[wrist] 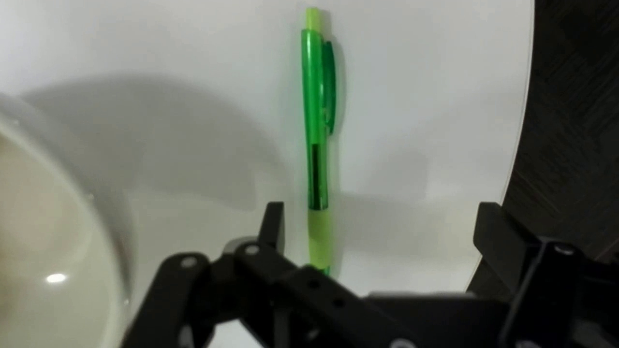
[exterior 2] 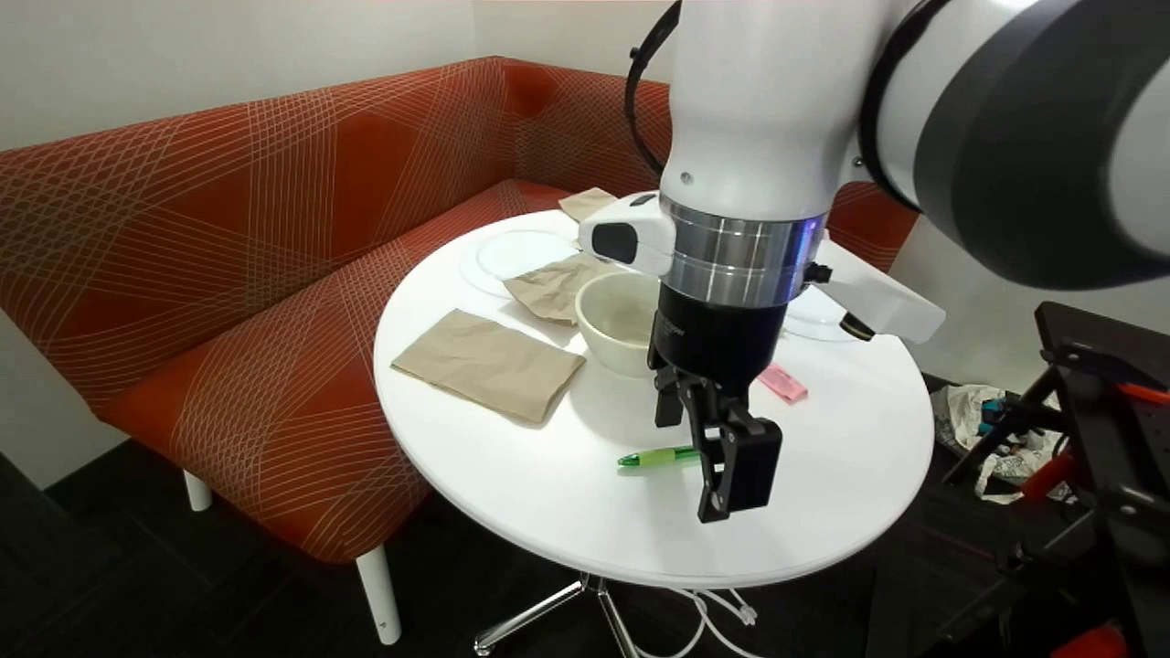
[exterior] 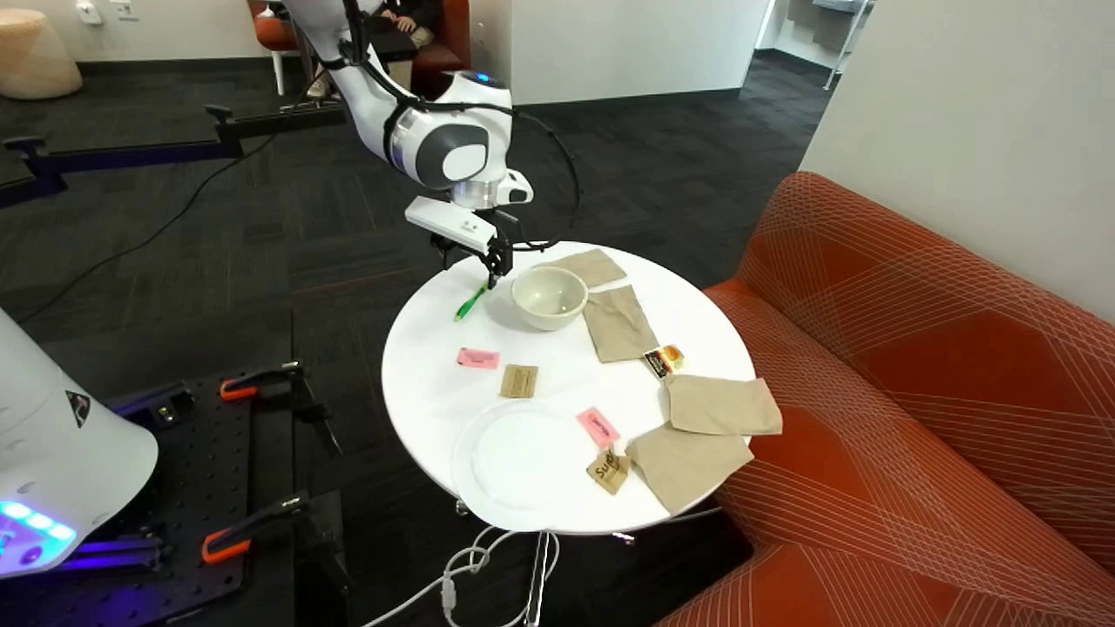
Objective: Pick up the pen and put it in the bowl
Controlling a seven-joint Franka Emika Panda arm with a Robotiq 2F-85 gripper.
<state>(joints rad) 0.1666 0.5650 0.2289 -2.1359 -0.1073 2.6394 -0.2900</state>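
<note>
The bright green pen lies flat on the white round table in both exterior views (exterior: 471,302) (exterior 2: 654,457) and runs upright through the wrist view (wrist: 315,145). The whitish bowl stands beside it in both exterior views (exterior: 547,323) (exterior 2: 611,351) and at the left edge of the wrist view (wrist: 99,227). My gripper is open and empty above the table (exterior 2: 699,464). In the wrist view its fingers (wrist: 379,224) stand on either side of the pen's grip end, with the pen much closer to the left finger. The pen's tip is hidden behind the gripper.
Brown napkins (exterior: 620,324) lie beside the bowl. Pink packets (exterior: 478,358), a tan packet (exterior: 520,381) and a clear plate (exterior: 514,466) lie on the white table (exterior: 418,366). The table edge is close to the right finger in the wrist view. A red sofa (exterior: 836,418) borders the table.
</note>
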